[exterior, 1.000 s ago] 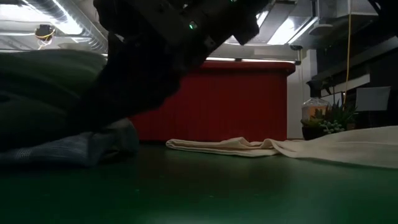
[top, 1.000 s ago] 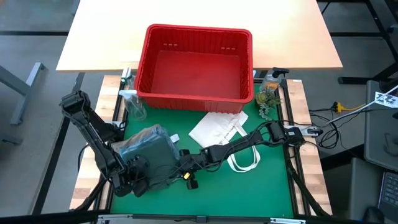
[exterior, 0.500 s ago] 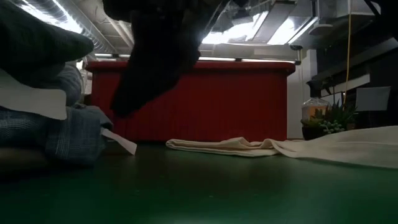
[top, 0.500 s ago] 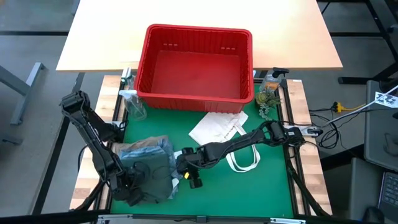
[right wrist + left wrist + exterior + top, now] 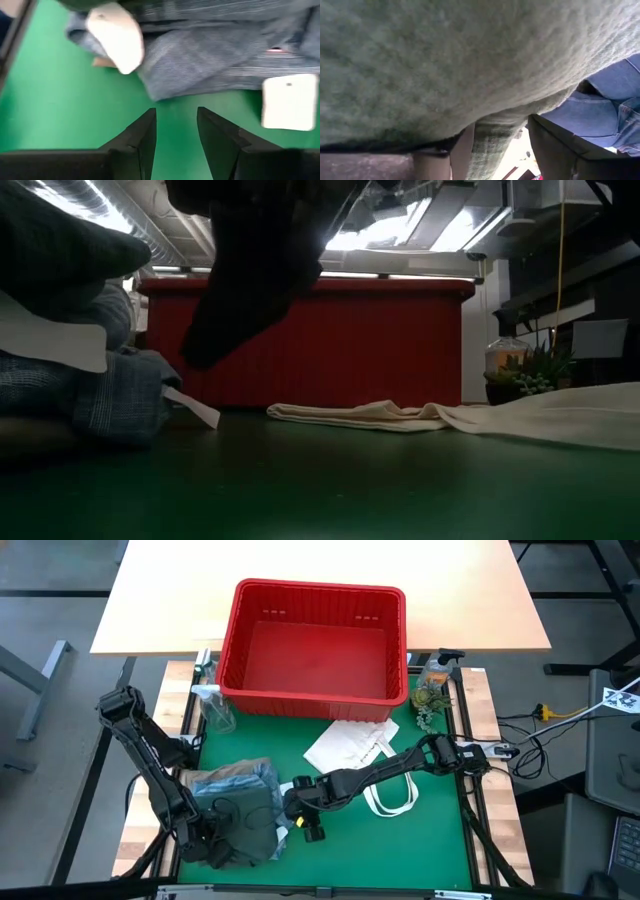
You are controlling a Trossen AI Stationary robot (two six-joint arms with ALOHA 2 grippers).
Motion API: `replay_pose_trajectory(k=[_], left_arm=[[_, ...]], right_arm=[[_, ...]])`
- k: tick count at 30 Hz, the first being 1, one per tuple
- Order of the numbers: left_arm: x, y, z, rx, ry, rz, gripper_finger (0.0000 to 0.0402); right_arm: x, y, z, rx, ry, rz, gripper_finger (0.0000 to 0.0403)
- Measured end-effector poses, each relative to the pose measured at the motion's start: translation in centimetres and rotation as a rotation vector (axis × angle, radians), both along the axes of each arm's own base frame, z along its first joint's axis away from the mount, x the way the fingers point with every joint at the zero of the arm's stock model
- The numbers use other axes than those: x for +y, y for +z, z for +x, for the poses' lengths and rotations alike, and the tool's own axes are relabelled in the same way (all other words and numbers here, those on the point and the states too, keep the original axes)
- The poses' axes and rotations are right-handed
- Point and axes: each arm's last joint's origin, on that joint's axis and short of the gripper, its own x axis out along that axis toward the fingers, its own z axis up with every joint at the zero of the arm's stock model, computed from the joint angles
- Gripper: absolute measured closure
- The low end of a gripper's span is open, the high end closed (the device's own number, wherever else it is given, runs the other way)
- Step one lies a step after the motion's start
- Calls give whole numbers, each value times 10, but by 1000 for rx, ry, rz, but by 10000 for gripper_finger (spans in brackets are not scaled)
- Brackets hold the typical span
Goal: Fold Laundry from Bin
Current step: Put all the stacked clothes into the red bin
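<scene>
Right gripper (image 5: 174,145): fingers parted, holding nothing, near striped blue-white cloth (image 5: 225,55). Left gripper (image 5: 213,840): grip indiscernible, pressed into fuzzy dark green garment (image 5: 445,60).

My bin (image 5: 313,640) is red. The mat (image 5: 400,840) is green. On it I see a dark green garment (image 5: 245,830), a blue-white striped shirt (image 5: 220,55) with white tags (image 5: 287,102), and a white bag (image 5: 355,748).

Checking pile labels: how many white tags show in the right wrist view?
2: one tag curls over the striped shirt's corner, one tag slants down over the green mat beside the hem. More may hide under the pile.
</scene>
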Motion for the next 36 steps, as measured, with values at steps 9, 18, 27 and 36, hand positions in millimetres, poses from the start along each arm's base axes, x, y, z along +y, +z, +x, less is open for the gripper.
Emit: replay_pose_trajectory(k=[9,18,27,36], left_arm=[[0,0,0,-5,0,0,192],[0,0,0,-6,0,1,191],[0,0,1,15,29,-16,191],[-10,13,-1,146,-111,-265,191]], right_arm=[[-3,0,1,-18,-100,-53,260],[-3,1,3,-31,-126,-32,260],[-2,5,7,-75,-173,19,260],[-12,2,6,12,-204,140,260]])
